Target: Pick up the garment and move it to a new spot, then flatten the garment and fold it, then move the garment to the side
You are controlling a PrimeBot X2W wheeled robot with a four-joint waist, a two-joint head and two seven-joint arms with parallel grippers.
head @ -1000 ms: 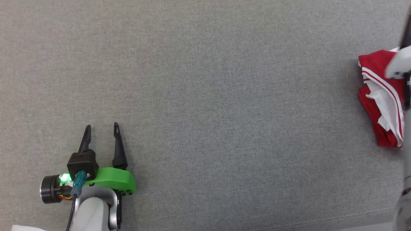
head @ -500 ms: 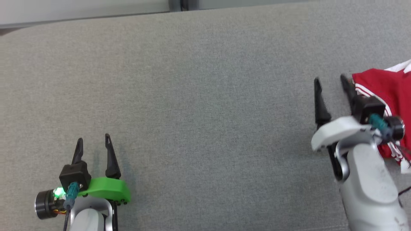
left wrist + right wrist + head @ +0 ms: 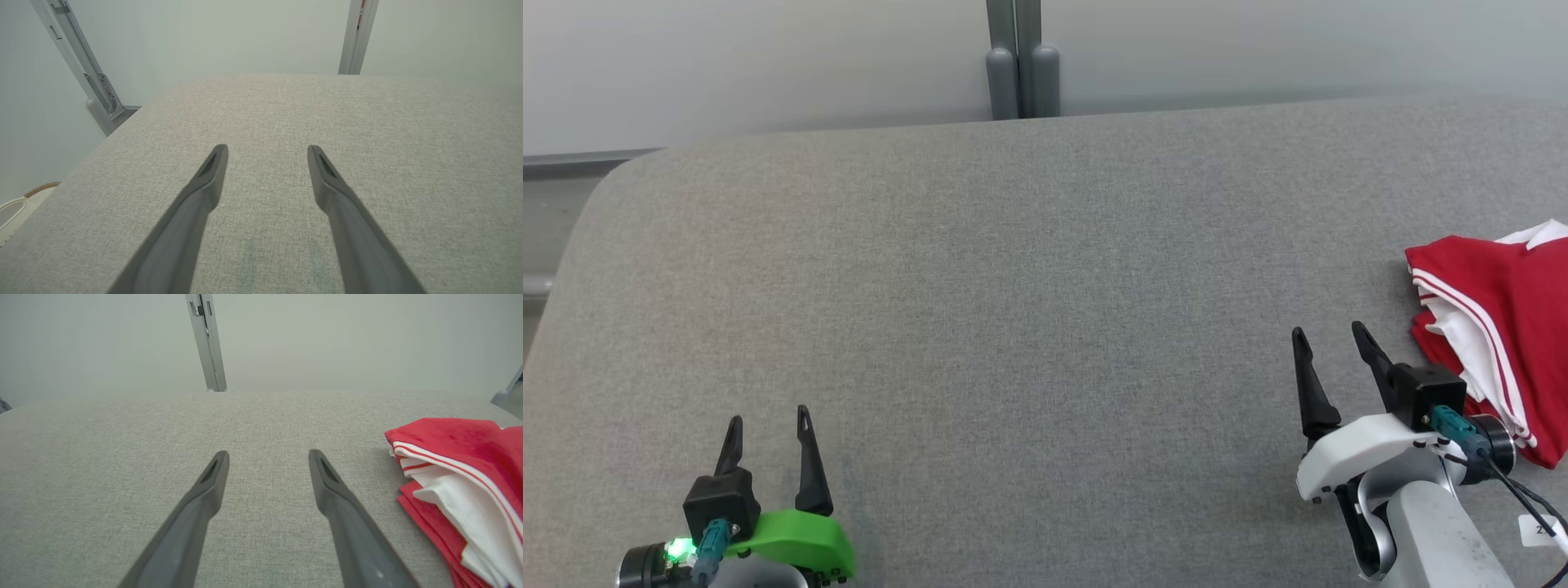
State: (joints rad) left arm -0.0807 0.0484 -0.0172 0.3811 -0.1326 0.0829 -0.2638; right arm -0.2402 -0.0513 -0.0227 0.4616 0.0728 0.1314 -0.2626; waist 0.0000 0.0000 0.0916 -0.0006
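Across most of the head view stretches the grey fabric bench. Over at the right edge of the frame the red and white garment lies on it in a folded heap. Right claw is lower right, just beside the garment, spread wide and empty. Left claw is lower left, also wide and empty.

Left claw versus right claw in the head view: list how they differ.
The left claw, with two long dark fingers, sits on a green mount; the right claw sits on a white mount. The left claw is over bare grey fabric surface; the right claw is beside the red and white folded garment, fingers apart from it. Both are open, hold nothing, and point up the view.
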